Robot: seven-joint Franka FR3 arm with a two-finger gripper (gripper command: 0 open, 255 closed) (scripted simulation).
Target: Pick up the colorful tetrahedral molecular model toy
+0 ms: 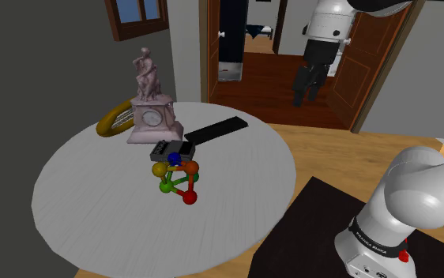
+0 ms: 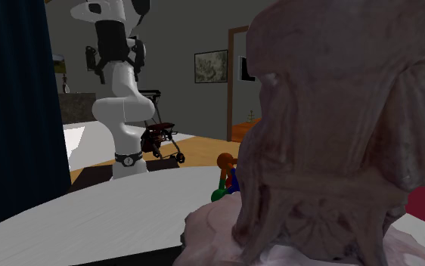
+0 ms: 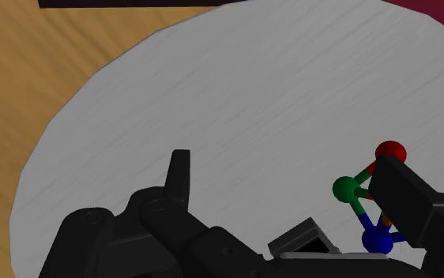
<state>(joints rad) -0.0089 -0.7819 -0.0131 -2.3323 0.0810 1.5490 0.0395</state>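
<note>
Toy: multicoloured ball-and-stick molecular model (image 1: 178, 178) lay on the round pale-grey surface (image 1: 94, 207).
Tool: black two-finger tool (image 1: 301, 96) hung well above it, released, grasping nothing.

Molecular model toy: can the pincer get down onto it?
Probably yes: the open pincer hangs high and nothing stands over the toy; only the dark box close beside it crowds one side.

shoulder: high, beside stand (image 1: 291, 237) | second: table-level, close behind statue (image 2: 332, 113), facing arm (image 2: 124, 113) | wrist: above, angled down | all 3 share table (image 1: 94, 213)
</note>
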